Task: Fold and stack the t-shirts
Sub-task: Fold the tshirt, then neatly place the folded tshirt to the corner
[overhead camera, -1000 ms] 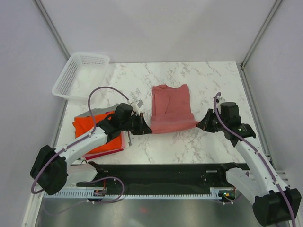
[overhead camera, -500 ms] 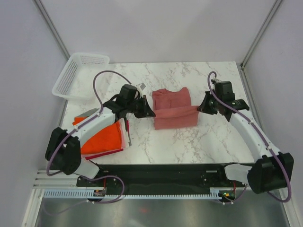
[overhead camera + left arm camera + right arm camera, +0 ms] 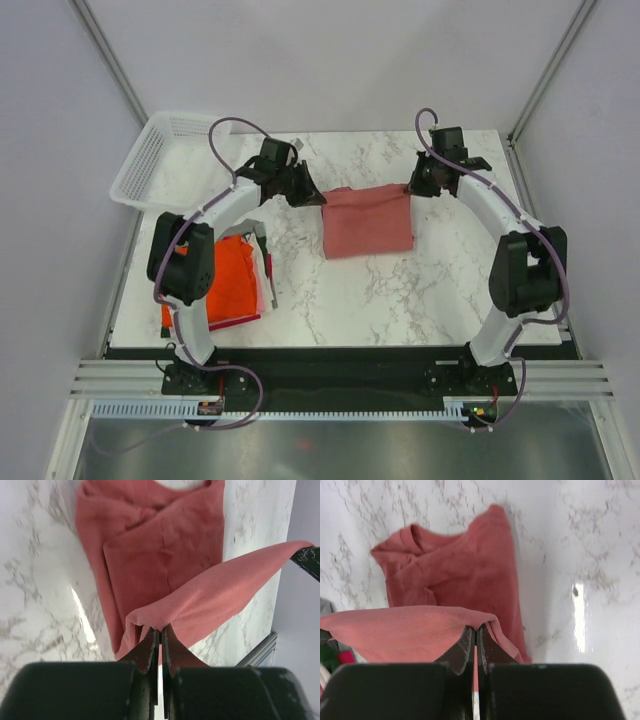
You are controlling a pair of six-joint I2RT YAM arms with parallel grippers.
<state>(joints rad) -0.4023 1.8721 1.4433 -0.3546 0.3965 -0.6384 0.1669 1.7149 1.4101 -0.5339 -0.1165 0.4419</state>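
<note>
1. The dusty pinkish-red t-shirt lies near the middle of the marble worktop, a little toward 12 o'clock, with one layer doubled over another.
2. The left tool is at the shirt's 10 o'clock corner. Its wrist view shows the fingers pressed together, pinching a bunched bit of the shirt's edge.
3. The right tool is at the shirt's 2 o'clock corner. In its own wrist view its fingers are likewise closed on the cloth's edge, with almost no gap between them.
4. Between the two tools the gripped edge runs as a raised band, held clear of the layer below. That lower layer lies flat on the worktop, and its collar shows beyond the band in both wrist views.
5. A stack of folded t-shirts sits toward 8 o'clock on the worktop. A bright orange-red one is on top and a pink-and-white edge shows on its 3 o'clock side. The left arm crosses over the stack's 9 o'clock side.
6. A white mesh basket stands at the worktop's 10 o'clock corner, well apart from the pinkish-red shirt.
</note>
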